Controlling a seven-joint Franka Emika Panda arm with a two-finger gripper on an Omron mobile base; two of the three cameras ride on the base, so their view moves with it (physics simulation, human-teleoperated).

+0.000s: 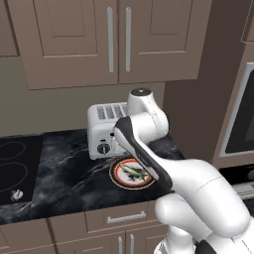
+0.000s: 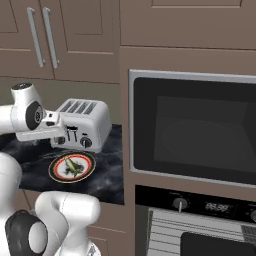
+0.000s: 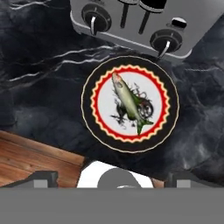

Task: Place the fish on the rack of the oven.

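The fish [image 3: 128, 101], slender and greenish-grey with a pale belly, lies slantwise on a round white plate [image 3: 171, 105] with an orange-black rim. The plate [image 1: 119, 181] sits on the dark marble counter just in front of the toaster, and the fish [image 2: 72, 167] shows on it from the right too. My gripper [image 3: 113, 178] hangs above the plate and looks straight down at it. It is open, its fingertips far apart with nothing between them; beside the toaster it is my gripper [image 2: 70, 134]. The oven [image 2: 195, 130] stands to the right, its rack [image 2: 167, 232] showing low down.
A silver four-slot toaster [image 1: 105, 130] stands right behind the plate. A black cooktop [image 1: 15, 171] lies at the counter's left. Wall cabinets [image 1: 99, 39] hang overhead. The counter's front edge runs close below the plate, with wooden floor [image 3: 30, 153] beyond it.
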